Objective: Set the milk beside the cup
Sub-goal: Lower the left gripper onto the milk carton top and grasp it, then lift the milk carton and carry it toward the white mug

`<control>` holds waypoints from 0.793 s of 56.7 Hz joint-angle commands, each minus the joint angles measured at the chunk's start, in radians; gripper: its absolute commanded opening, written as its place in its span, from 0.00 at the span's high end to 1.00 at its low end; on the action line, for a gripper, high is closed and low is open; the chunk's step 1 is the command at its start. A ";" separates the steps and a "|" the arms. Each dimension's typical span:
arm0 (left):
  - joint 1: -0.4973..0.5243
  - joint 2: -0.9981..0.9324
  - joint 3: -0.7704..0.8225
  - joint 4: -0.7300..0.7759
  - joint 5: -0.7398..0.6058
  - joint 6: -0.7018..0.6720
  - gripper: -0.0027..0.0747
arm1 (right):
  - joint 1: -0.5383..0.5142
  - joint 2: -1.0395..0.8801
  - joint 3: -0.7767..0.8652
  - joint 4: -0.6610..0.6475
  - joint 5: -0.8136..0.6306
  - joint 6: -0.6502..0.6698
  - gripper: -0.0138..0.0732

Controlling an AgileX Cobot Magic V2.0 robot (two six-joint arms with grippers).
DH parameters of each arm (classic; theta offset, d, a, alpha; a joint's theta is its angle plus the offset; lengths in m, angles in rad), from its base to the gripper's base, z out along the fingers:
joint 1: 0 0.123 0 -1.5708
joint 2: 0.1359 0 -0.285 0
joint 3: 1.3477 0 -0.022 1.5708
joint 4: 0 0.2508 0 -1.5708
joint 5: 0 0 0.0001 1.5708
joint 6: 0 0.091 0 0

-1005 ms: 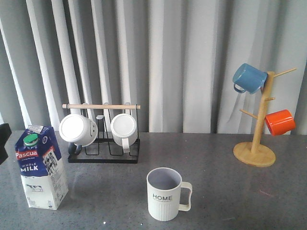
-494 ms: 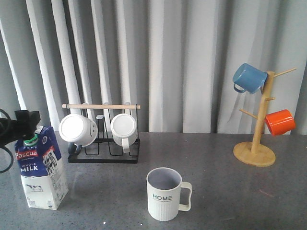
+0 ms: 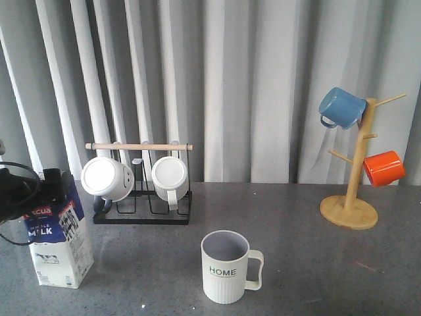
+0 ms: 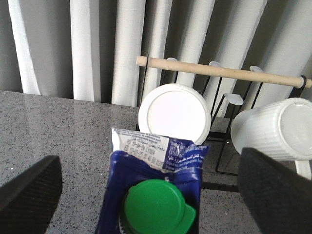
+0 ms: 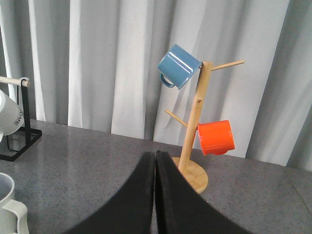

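Note:
The milk (image 3: 59,250), a blue-and-white carton, stands upright on the grey table at the front left. My left gripper (image 3: 49,185) is at the carton's top and hides its cap in the front view. In the left wrist view the green cap (image 4: 155,208) and gable lie between my two black fingers (image 4: 275,190), which are wide open and apart from the carton. The cup (image 3: 227,266), a cream ribbed mug marked "HOME", stands at the front centre, handle to the right. My right gripper (image 5: 155,161) is shut and empty above the table; the cup's edge (image 5: 7,204) shows in that view.
A black wire rack (image 3: 141,210) with a wooden bar holds two plain white mugs just behind and to the right of the milk. A wooden mug tree (image 3: 355,191) with a blue mug (image 3: 341,107) and an orange mug (image 3: 383,168) stands at the back right. Curtains hang behind the table.
My left gripper has come in from the left edge and moved over the carton's top, now hiding the green cap in the front view. The carton and cup have not moved.

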 commanded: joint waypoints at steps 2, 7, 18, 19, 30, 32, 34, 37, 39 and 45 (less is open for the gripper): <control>-0.006 -0.016 -0.035 -0.009 -0.072 -0.011 0.04 | -0.006 -0.006 -0.033 -0.004 -0.070 0.000 0.85; -0.006 0.001 -0.035 -0.009 -0.060 -0.011 0.04 | -0.006 -0.006 -0.033 -0.004 -0.070 0.000 0.85; -0.006 0.021 -0.035 -0.009 -0.048 -0.011 0.10 | -0.006 -0.006 -0.033 -0.004 -0.070 0.000 0.85; -0.006 0.021 -0.035 -0.009 -0.048 -0.011 0.11 | -0.006 -0.006 -0.033 -0.004 -0.070 0.000 0.85; -0.003 0.030 -0.035 -0.009 -0.060 -0.011 0.35 | -0.006 -0.006 -0.033 -0.004 -0.070 0.000 0.85; -0.003 0.032 -0.035 -0.009 -0.061 -0.009 0.40 | -0.006 -0.006 -0.033 -0.004 -0.070 0.000 0.85; -0.003 0.033 -0.035 -0.009 -0.058 -0.005 0.45 | -0.006 -0.006 -0.033 -0.004 -0.070 0.000 0.85; -0.003 0.033 -0.035 -0.009 -0.053 -0.003 0.51 | -0.006 -0.006 -0.033 -0.004 -0.070 0.000 0.85; -0.003 0.033 -0.035 -0.009 -0.045 -0.003 0.55 | -0.006 -0.006 -0.033 -0.004 -0.070 0.000 0.85; -0.003 0.033 -0.035 -0.009 -0.034 -0.003 0.66 | -0.006 -0.006 -0.033 -0.004 -0.070 0.000 0.85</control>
